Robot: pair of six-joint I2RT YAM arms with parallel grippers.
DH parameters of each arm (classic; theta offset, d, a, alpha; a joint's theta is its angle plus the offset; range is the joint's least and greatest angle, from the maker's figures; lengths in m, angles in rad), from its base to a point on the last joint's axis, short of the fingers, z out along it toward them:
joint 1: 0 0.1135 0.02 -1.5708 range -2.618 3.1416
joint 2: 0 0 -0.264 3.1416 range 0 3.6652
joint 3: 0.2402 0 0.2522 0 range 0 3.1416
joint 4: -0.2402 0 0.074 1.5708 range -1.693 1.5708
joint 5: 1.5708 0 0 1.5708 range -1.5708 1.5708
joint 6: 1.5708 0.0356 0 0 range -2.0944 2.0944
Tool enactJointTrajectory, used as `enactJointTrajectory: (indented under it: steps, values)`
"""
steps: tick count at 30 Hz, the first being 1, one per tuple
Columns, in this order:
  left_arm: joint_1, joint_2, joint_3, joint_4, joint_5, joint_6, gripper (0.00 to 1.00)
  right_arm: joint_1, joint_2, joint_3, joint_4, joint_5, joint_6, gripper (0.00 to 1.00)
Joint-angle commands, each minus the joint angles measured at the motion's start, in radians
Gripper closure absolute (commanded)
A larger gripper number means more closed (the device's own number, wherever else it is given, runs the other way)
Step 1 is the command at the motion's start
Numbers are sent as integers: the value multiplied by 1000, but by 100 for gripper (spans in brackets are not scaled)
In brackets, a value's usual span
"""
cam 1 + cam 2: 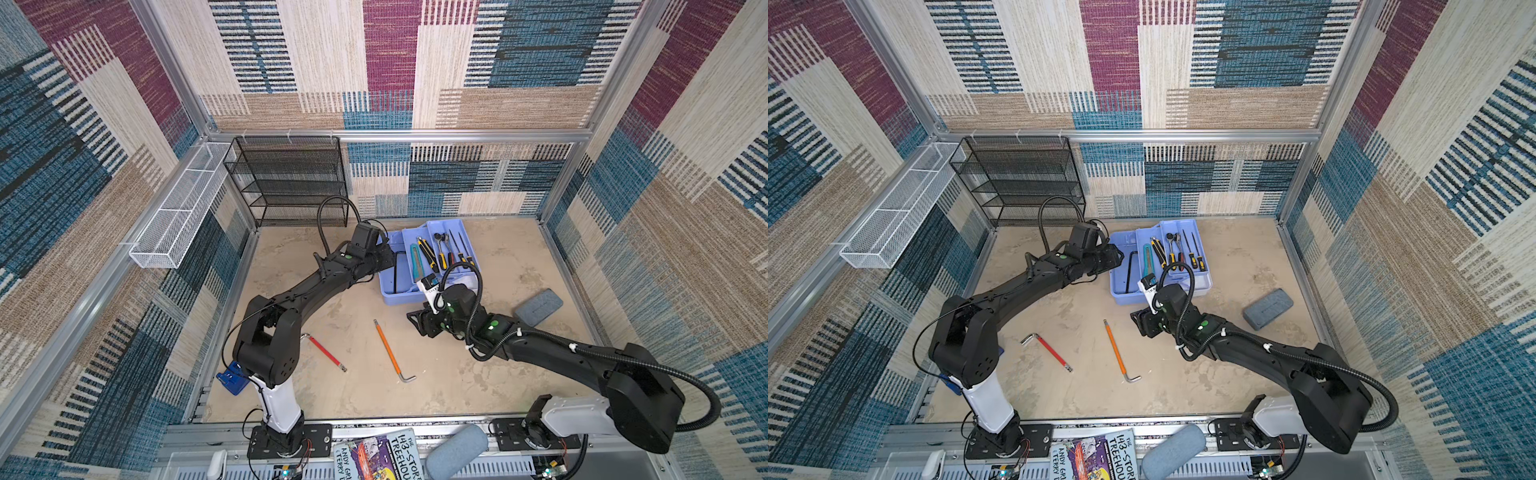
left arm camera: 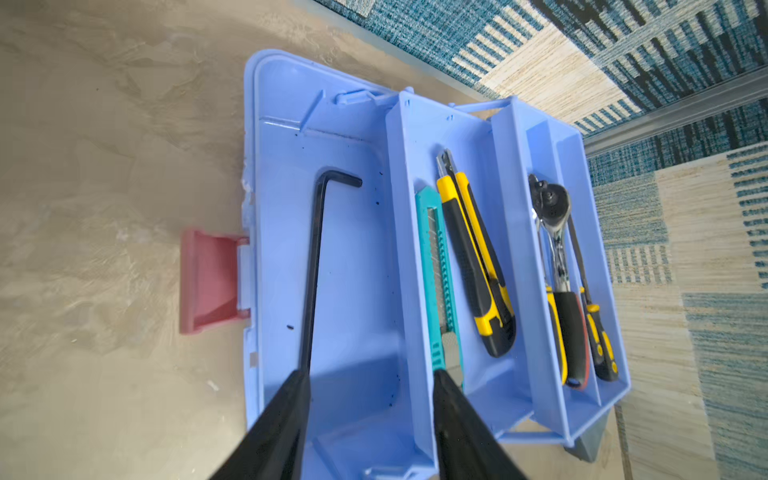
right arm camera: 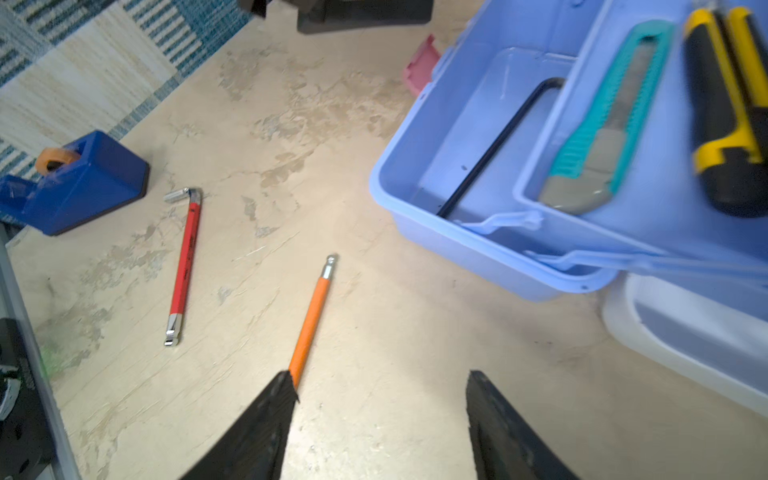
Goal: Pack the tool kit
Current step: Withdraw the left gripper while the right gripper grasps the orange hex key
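Observation:
The tool kit (image 1: 399,300) (image 1: 1120,297) stands open at the back, lavender trays fanned out, pink latch (image 2: 212,282) hanging outside. A black hex key (image 2: 311,270) (image 3: 490,153) lies in the base. The trays hold a teal knife (image 2: 440,282), a yellow-black knife (image 2: 478,266) and a ratchet (image 2: 552,232). My left gripper (image 2: 370,374) (image 1: 388,257) hangs open over the base, holding nothing. My right gripper (image 3: 382,380) (image 1: 415,322) is open above the table. An orange hex key (image 1: 390,353) (image 3: 311,316) and a red one (image 1: 326,352) (image 3: 185,266) lie loose in front of the kit.
A dark blue tape dispenser (image 3: 79,183) sits by the left arm's base. A flat grey pouch (image 1: 538,311) lies right of the kit. A black mesh shelf (image 1: 291,183) and a white mesh basket (image 1: 183,212) line the back left walls.

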Motion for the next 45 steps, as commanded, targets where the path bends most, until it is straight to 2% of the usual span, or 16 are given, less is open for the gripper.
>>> enactJointTrajectory:
  steps: [1,6,12,20,28,38,45]
  values:
    - [12,-62,-74,64,-48,31,44,61,44,31,1,30,23,34]
    - [55,-161,-189,82,-59,24,41,156,146,89,-66,67,40,36]
    - [103,-259,-276,54,-93,32,33,229,271,162,-153,108,75,41]
    - [167,-361,-388,43,-100,31,26,273,396,247,-238,129,96,46]
    - [215,-442,-473,45,-95,31,25,281,479,316,-325,155,125,50]
    - [252,-501,-535,41,-105,48,25,280,525,339,-368,144,111,68]
    - [278,-540,-560,26,-105,69,25,279,563,378,-380,143,95,85]
